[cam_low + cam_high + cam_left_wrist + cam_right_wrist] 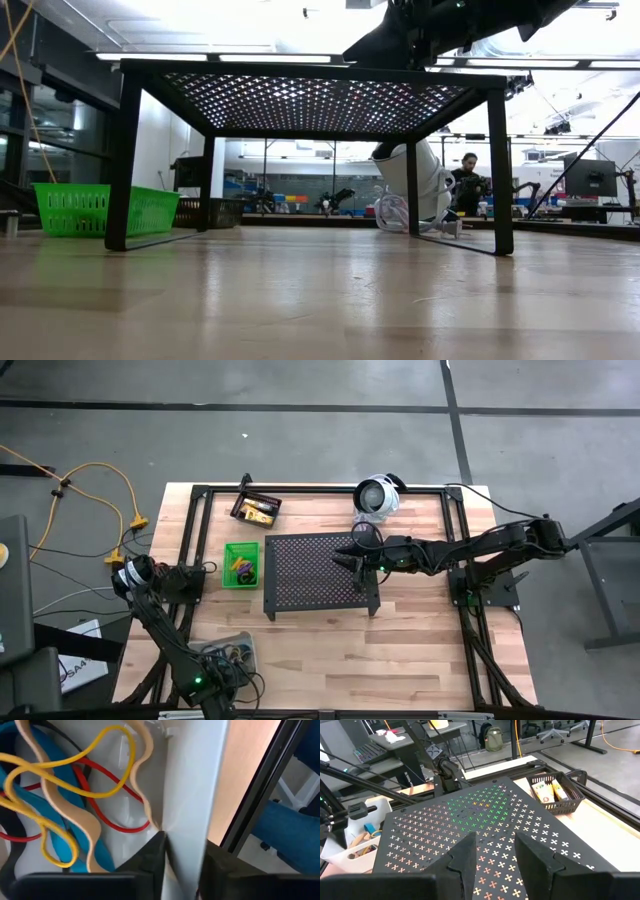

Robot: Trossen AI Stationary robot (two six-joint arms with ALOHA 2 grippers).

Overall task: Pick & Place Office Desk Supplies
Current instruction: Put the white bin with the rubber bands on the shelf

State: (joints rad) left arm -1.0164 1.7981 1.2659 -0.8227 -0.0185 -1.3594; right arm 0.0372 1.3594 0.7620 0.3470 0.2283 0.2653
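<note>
Wooden table (420, 650), left hand (182, 865) astride clear bin wall (192, 795)

High view: looks straight down from above, far enough to take in the whole bench (330, 630) and both arms.
Low view: sits at bench-top height, looking level under the black stand (310, 100) into the room behind.
Left wrist view: very close, facing into the clear bin (185, 795) of rubber bands (75, 795).
Right wrist view: near, looking across the stand's top.
Shared: the stand appears in the high, low and right wrist views.
</note>
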